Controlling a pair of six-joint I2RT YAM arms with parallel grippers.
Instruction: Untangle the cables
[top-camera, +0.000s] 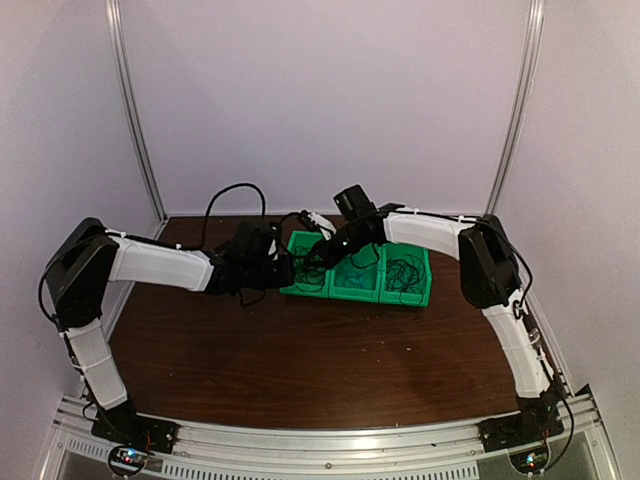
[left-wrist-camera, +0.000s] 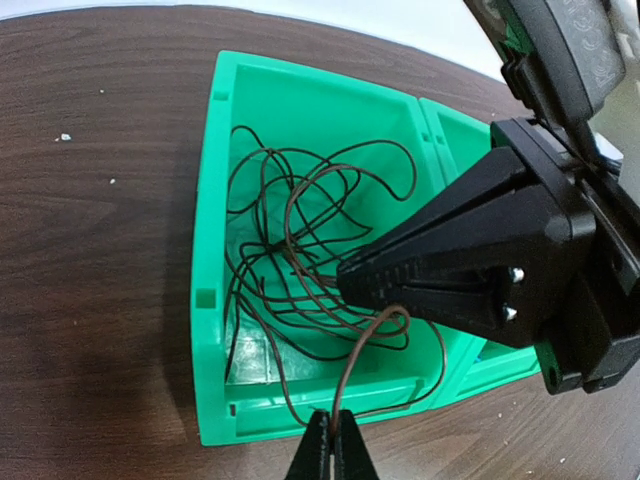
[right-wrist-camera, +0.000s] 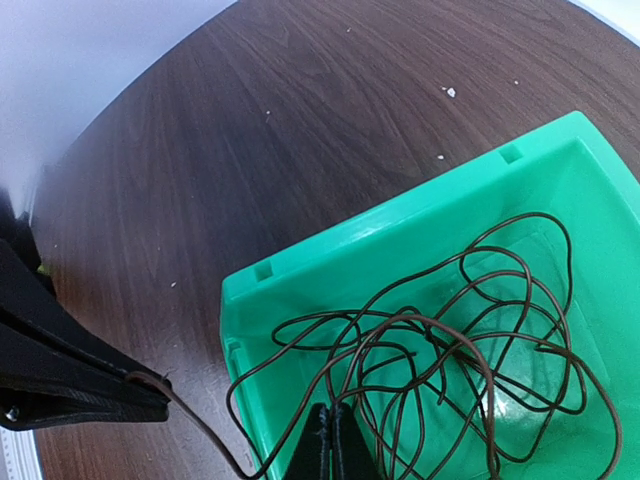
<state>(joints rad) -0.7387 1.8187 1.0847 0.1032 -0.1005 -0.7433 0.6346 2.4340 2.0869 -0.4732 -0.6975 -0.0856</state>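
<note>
Looking down from above, three green bins (top-camera: 355, 292) sit in a row mid-frame on the brown table (top-camera: 300, 350), with thin dark cables (top-camera: 403, 270) inside. The left gripper (top-camera: 283, 270) and right gripper (top-camera: 322, 255) meet at the left bin.

From the left wrist, the left gripper (left-wrist-camera: 328, 450), pressed together at bottom centre, pinches one strand of the cables (left-wrist-camera: 300, 262) tangled in the left bin (left-wrist-camera: 205, 250). The right gripper (left-wrist-camera: 350, 280), at the right, is closed on a strand above the tangle.

From the right wrist, the right gripper (right-wrist-camera: 328, 440) pinches a strand at bottom centre. The left gripper (right-wrist-camera: 160, 392), lower left, holds a strand outside the left bin (right-wrist-camera: 300, 270); the cables (right-wrist-camera: 450, 340) fill the lower right.
</note>
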